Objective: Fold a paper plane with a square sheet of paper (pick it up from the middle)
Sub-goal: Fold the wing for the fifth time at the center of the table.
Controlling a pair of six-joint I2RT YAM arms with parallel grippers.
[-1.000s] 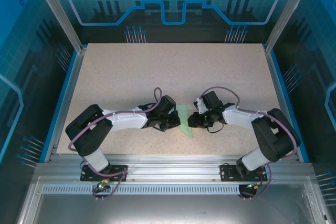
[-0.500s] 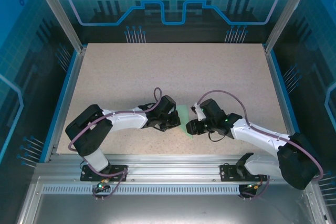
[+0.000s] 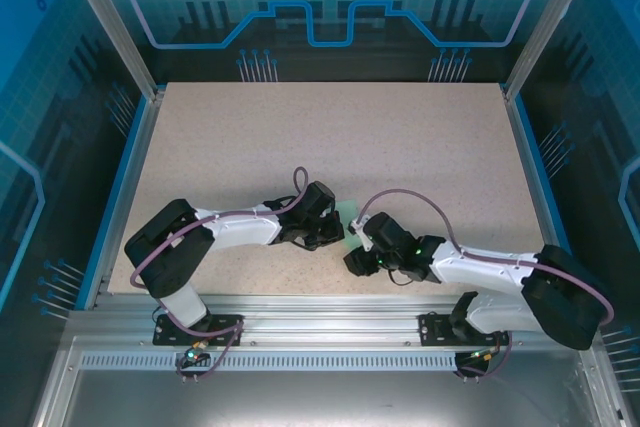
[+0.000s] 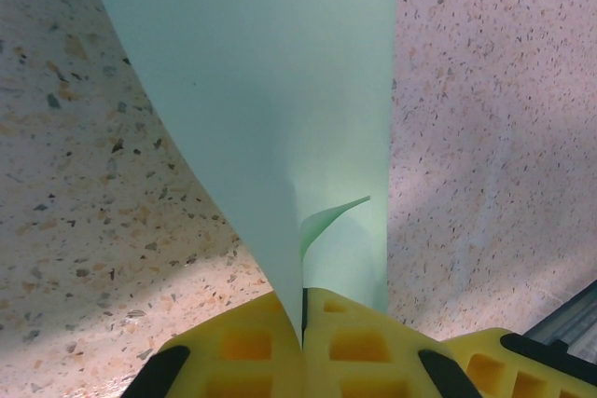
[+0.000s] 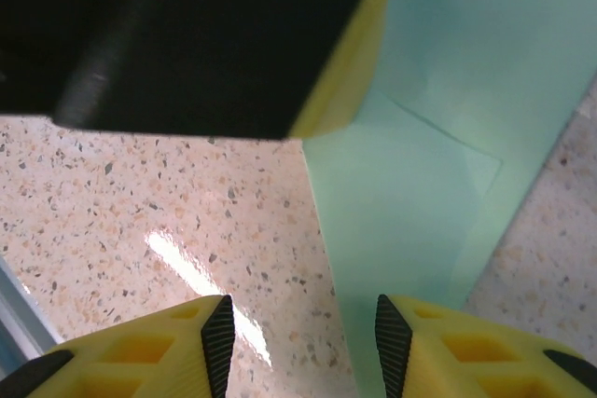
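Mint-green and partly folded, the sheet of paper (image 4: 280, 90) is sitting clamped in your left gripper (image 4: 303, 328), whose yellow pads (image 4: 247, 347) are pressing together on its narrow end with no gap between them. From that left gripper the paper is running straight out ahead of the fingertips, its long axis in line with the jaws. It is widening as it goes, and a small loose flap (image 4: 331, 216) is curling up just beyond the pads. Whether the far part is lying flat on the speckled table (image 4: 75, 184) or hovering just above it, I cannot tell. Your right gripper (image 5: 305, 342) is hanging just beside the left gripper, on the side toward the arm bases, with its jaws standing apart and holding nothing. Through that gap you are looking at bare table and one long edge of the paper, which is slanting toward the finger (image 5: 396, 337) on the right of that wrist view. So the left arm is owning the sheet and the right is the free one. I judge the coming move is asking the right jaws to come onto that loose edge. Mind the room: the two grippers are working very close together and the aluminium rail (image 3: 320, 312) is lying not far behind the left gripper, while the broad table beyond it is offering space.
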